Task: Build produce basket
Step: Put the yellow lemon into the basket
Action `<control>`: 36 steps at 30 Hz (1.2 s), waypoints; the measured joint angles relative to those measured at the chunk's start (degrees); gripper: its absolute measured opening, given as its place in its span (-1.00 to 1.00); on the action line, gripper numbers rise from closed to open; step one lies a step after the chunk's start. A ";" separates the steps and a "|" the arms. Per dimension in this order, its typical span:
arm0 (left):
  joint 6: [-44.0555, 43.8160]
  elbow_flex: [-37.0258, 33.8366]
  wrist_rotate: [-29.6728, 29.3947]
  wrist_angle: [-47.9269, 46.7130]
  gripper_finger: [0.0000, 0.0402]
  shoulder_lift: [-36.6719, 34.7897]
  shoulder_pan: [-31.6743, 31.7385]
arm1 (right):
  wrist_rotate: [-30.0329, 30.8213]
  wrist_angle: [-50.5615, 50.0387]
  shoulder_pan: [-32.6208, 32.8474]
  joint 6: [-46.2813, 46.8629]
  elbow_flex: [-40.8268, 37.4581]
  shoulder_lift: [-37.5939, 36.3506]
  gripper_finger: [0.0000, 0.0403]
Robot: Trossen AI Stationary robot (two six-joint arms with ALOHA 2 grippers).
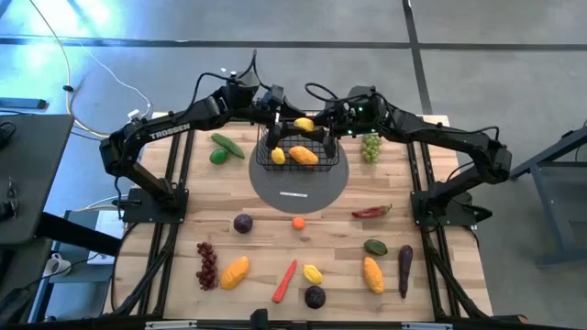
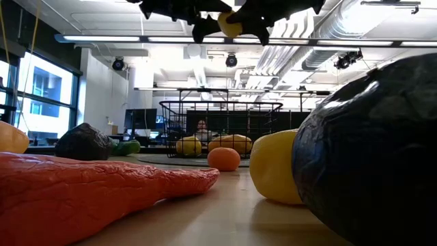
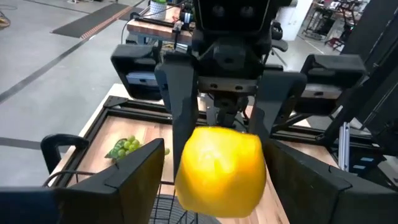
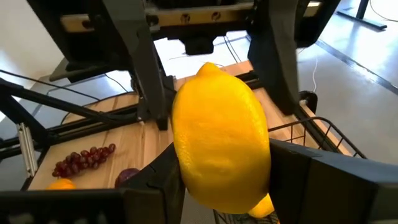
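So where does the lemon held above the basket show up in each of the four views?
High view: the lemon sits top centre, between the two tools, over the basket.
Low view: at the top edge, above the basket.
Left wrist view: fills lower centre, clamped by the right tool.
Right wrist view: fills the centre.
Shared landmark: the basket's black wire rim.

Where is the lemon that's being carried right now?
In the high view the lemon is held above the far edge of the basket, between the left gripper and the right gripper, which holds it.
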 joint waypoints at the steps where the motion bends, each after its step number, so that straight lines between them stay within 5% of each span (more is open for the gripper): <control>1: 0.16 0.00 -0.36 -0.47 0.33 0.00 -0.03 | 0.00 0.22 0.00 0.08 0.00 -0.01 -0.25; 11: 2.00 0.00 -2.34 -0.10 0.30 -0.02 0.04 | 0.87 1.34 -0.02 3.51 0.00 0.06 -0.25; 24: 5.07 0.00 -2.16 -0.17 -0.25 -0.02 0.00 | 1.16 1.25 -0.04 2.17 0.00 0.17 -0.24; 36: 5.05 0.00 -3.21 -0.28 -0.26 -0.02 -0.31 | 7.24 1.41 0.11 2.03 0.00 0.17 0.00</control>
